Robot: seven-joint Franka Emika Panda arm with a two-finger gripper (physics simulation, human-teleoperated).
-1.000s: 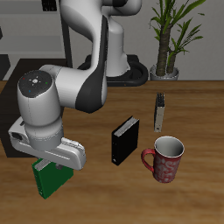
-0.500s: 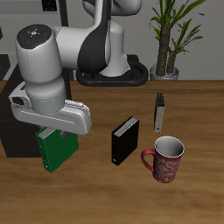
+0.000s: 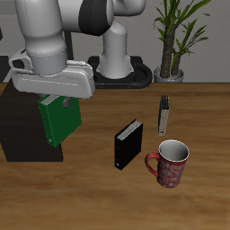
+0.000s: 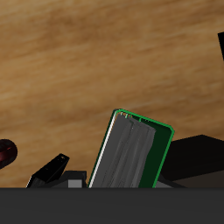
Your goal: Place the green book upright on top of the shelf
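Wooden table [image 3: 202, 193], potted plant [image 3: 173, 36] at the back, light grey backdrop

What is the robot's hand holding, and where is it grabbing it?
The gripper holds the green book by its top edge; the book hangs below it, off the table, beside the shelf.

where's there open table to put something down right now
Bare wood runs along the table front edge, and between the shelf and the black book. It is crowded around the mug and thin book.

shelf [image 3: 27, 126] top clear, black book [image 3: 128, 144] aside
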